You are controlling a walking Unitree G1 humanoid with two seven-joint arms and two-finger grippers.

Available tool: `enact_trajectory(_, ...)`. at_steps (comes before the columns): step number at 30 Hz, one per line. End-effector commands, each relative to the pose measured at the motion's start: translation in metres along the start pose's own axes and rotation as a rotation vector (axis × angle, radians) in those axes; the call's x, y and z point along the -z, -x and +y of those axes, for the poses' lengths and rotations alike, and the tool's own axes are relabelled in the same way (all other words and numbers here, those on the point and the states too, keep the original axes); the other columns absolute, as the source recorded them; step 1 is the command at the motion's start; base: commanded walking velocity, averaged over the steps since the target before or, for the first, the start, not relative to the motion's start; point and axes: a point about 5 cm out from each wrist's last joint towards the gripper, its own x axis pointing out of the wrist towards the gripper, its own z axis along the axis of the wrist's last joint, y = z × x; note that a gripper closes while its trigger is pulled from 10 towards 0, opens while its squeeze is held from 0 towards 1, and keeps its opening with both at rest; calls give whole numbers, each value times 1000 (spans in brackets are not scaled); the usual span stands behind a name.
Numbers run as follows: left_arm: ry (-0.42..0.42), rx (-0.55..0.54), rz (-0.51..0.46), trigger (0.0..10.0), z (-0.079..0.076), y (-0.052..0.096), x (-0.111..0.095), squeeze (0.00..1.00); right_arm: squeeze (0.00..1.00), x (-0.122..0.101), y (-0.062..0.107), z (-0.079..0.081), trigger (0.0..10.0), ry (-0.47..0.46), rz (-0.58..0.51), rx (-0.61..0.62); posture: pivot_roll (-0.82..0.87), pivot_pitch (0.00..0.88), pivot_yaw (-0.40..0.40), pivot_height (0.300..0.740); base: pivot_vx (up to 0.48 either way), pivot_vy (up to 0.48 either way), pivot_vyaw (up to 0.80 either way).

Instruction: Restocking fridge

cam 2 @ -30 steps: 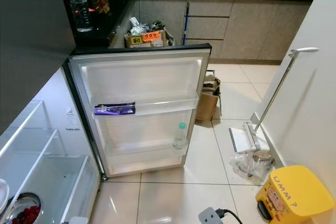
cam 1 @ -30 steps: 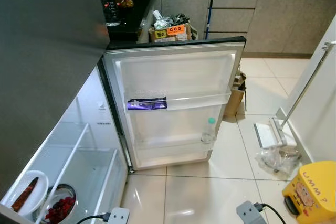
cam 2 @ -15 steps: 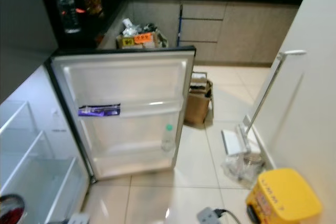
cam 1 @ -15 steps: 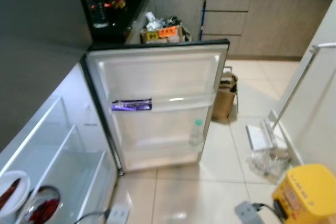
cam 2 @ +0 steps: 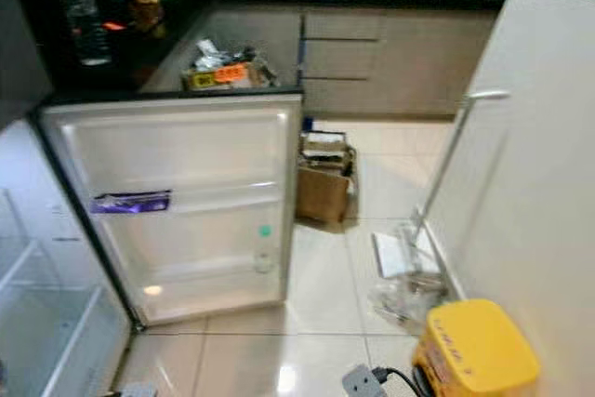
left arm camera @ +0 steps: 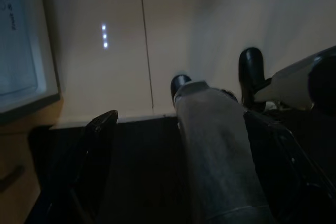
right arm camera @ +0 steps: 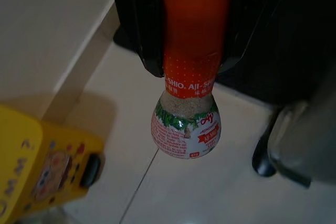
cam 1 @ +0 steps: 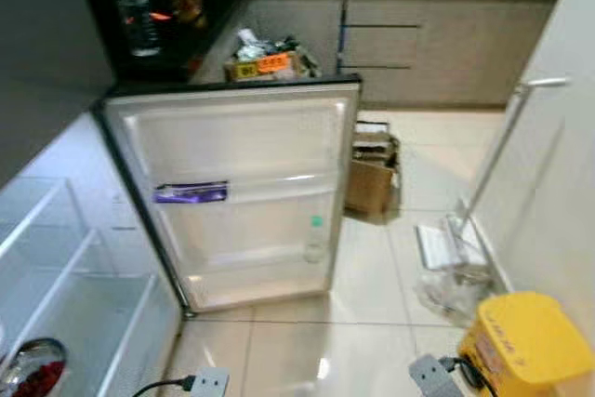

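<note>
Red-capped shaker point(right arm camera: 187, 114) is clamped by its cap between the right gripper point(right arm camera: 189, 51) fingers, hanging above the tiled floor point(cam 1: 372, 323) near the yellow box point(cam 1: 525, 346). Left gripper point(left arm camera: 176, 129) hangs idle over the floor, fingers spread apart and empty. Fridge door point(cam 1: 237, 197) stands open: a purple packet point(cam 1: 191, 193) sits on its middle shelf, a bottle point(cam 1: 316, 241) on its lower shelf. A bowl of red fruit point(cam 1: 33, 374) rests inside the fridge. A cardboard box point(cam 1: 370, 178) stands beside the door.
</note>
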Motion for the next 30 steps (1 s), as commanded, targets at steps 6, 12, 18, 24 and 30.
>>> enact_trajectory(6,5,-6,2,10000,1,0,1,0,0,-1,0,0,10000,0,-4,2,-78,0,-20,740,0,0,0)
enact_trajectory(12,-3,-8,-2,10000,2,0,-1,0,0,-2,0,0,10000,-1,-8,0,-78,0,-20,740,0,0,0)
enact_trajectory(18,-7,-6,-4,10000,1,0,-1,0,0,0,0,1,10000,0,-8,-1,-78,0,-20,740,0,0,0)
enact_trajectory(24,-9,-4,-6,10000,1,0,-2,0,0,2,0,0,10000,-1,-6,-2,-82,0,-18,740,0,0,0)
enact_trajectory(30,-9,-3,-7,10000,1,0,-2,0,0,-2,0,-1,10000,-3,-16,-2,-82,0,-18,740,81,0,0)
